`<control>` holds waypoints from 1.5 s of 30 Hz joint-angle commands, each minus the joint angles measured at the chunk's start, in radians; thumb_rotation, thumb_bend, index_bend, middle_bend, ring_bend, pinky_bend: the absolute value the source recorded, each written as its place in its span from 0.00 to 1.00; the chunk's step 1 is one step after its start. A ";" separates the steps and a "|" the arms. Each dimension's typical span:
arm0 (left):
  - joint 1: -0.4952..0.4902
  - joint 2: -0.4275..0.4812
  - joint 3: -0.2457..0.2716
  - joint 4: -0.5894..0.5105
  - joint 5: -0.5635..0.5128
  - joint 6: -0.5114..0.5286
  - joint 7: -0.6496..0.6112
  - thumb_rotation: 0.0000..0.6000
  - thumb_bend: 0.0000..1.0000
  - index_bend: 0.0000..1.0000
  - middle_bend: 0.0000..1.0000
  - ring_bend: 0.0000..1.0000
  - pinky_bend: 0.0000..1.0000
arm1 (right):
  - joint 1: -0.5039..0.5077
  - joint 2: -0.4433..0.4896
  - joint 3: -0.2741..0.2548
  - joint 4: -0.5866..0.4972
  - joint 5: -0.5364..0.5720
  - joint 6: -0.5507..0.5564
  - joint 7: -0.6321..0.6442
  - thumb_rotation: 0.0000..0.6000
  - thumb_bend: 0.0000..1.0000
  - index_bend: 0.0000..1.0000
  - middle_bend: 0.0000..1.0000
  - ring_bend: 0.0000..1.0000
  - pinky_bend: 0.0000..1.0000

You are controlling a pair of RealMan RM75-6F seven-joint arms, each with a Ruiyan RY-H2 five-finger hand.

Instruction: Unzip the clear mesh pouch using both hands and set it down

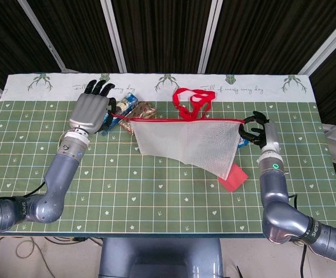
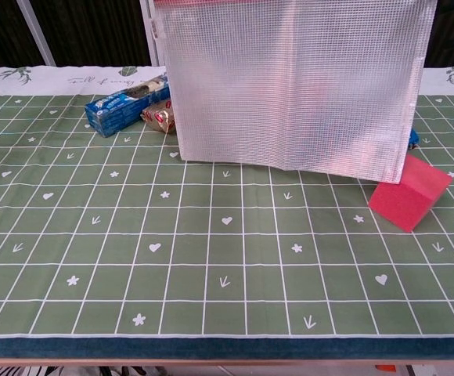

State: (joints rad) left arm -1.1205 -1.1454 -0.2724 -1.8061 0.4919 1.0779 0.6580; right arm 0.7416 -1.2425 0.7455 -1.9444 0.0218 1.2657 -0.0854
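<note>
— Pouch, clear mesh, red zip edge: location?

— Raised above the bench, stretched between the two robot hands. Red top edge runs nearly level from left to right; mesh body hangs below it, lower corner dropping toward the right. In the chest view the pouch fills the upper middle, its bottom edge clear of the green grid cloth.

— Left robot hand: state?

— Back of the hand faces the head camera, dark fingers pointing away. It sits at the left end of the red edge, where a thin red line leads from the pouch corner to it. Whether the fingers grip that end I cannot tell; the palm side is hidden.

— Right robot hand: state?

— Fingers curled in at the pouch's right top corner, touching it; it holds that corner.

— Other items on the bench?

— Red strap, looped, lying behind the pouch near the far border. Blue packet and a small brown-and-red wrapped packet, side by side, left of the pouch and just beside the left robot hand. Pink-red block, tilted on the cloth below the pouch's lower right corner. A small blue object shows at the pouch's right edge, mostly hidden.
</note>
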 commanded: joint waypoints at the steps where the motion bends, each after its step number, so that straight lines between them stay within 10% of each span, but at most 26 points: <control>1: -0.001 -0.002 0.002 -0.002 -0.004 -0.005 0.000 1.00 0.23 0.39 0.06 0.00 0.00 | -0.001 0.002 -0.016 -0.008 -0.020 -0.015 -0.012 1.00 0.38 0.14 0.01 0.00 0.21; 5: -0.003 -0.007 0.001 -0.005 -0.014 -0.009 -0.001 1.00 0.16 0.28 0.05 0.00 0.00 | -0.001 0.012 -0.041 -0.020 -0.052 -0.037 -0.037 1.00 0.30 0.01 0.00 0.00 0.21; 21: 0.113 0.036 0.036 -0.154 0.085 0.075 -0.106 1.00 0.16 0.18 0.03 0.00 0.00 | -0.056 0.086 -0.166 -0.094 -0.239 -0.015 -0.112 1.00 0.15 0.00 0.00 0.00 0.21; 31: 0.423 0.102 0.292 -0.292 0.507 0.289 -0.234 1.00 0.10 0.02 0.00 0.00 0.00 | -0.253 0.190 -0.523 -0.119 -0.808 0.049 -0.233 1.00 0.17 0.00 0.00 0.00 0.21; 40: 0.677 0.097 0.497 -0.150 0.778 0.448 -0.382 1.00 0.04 0.00 0.00 0.00 0.00 | -0.456 0.168 -0.782 0.092 -1.286 0.204 -0.145 1.00 0.09 0.00 0.00 0.00 0.20; 45: 0.794 0.069 0.538 -0.004 0.890 0.563 -0.446 1.00 0.04 0.00 0.00 0.00 0.00 | -0.535 0.158 -0.835 0.222 -1.396 0.276 -0.043 1.00 0.08 0.00 0.00 0.00 0.20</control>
State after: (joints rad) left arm -0.3860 -1.0581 0.2345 -1.8879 1.3311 1.5720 0.2573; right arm 0.2755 -1.0786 -0.0316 -1.8094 -1.3015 1.4774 -0.1933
